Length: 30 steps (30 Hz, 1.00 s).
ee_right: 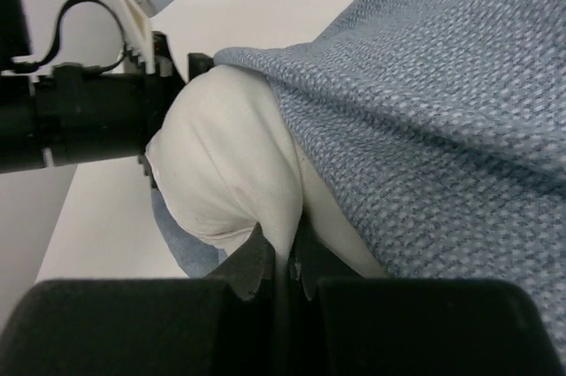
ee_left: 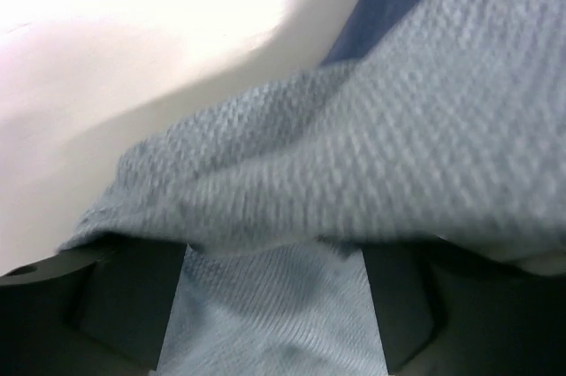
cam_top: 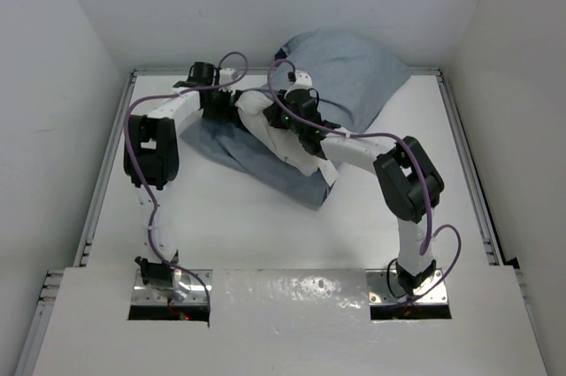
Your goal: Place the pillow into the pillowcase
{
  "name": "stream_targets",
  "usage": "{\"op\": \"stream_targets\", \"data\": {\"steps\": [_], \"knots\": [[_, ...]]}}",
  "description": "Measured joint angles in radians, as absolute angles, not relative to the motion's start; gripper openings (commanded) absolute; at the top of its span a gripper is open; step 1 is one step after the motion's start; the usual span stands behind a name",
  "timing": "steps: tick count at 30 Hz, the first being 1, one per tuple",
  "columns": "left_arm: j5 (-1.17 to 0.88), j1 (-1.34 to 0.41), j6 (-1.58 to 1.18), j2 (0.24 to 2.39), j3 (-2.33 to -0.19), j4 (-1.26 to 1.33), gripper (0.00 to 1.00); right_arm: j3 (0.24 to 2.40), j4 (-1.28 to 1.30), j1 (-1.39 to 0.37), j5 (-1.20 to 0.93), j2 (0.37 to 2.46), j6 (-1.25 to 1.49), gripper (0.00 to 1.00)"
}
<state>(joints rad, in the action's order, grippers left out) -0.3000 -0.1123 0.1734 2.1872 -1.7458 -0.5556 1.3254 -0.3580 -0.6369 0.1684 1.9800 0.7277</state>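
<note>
I judge this job to be somewhere past halfway, but not finished. In the top view the pillowcase (cam_top: 354, 75) sits in the upper centre of the frame. Its far end is swollen and rounded against the back wall, so I take it a good part of the pillow is already inside. The rest of the pillow (cam_top: 265, 128) shows as a white wedge sticking out of the case's mouth, just left of centre. It rests on a flat blue flap of the case that is spread over the table (cam_top: 265, 234). Both arms reach into that mouth from either side. My right gripper (ee_right: 283, 257) is clenched, and its wrist view shows a thin fold of the pillow's white cover running down into the closed jaws. The grey-blue hem of the case lies right against that fold on the right of the frame. My left gripper (ee_left: 274, 305) has its fingers standing well apart, with the woven cloth of the case draped over them and lying in the gap. The view is blurred, but I see nothing pinched, so I read it as released. As far as I can tell, what is left is the exposed end. The upper lip of the case has to come down over the white bulge, the lower flap has to come up under it, and the last corner has to be seated inside. I cannot see how deep the hidden end reaches.
</note>
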Motion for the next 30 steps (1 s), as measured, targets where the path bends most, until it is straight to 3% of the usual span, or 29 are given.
{"op": "stream_targets", "data": {"steps": [4,6,13,18,22,30], "knots": [[-0.346,-0.113,0.12,2.245,-1.765,-0.527,0.43,1.319,-0.358,-0.636,0.155,1.98,0.727,0.0],[-0.357,-0.113,0.097,2.275,-1.77,-0.518,0.02,1.319,-0.358,-0.636,0.153,1.98,0.727,0.0],[-0.356,-0.107,0.117,2.28,-1.781,-0.56,0.0,1.375,-0.266,-0.636,0.165,1.991,0.677,0.0],[-0.324,-0.094,0.241,2.158,-1.794,-0.707,0.0,1.673,-0.022,-0.639,0.25,2.117,0.501,0.0],[-0.355,-0.084,0.347,2.07,-1.936,-0.865,0.0,1.832,0.093,-0.653,0.319,2.225,0.415,0.0],[-0.442,-0.083,0.527,2.045,-2.058,-1.11,0.0,2.106,0.299,-0.667,0.379,2.407,0.441,0.0]]}}
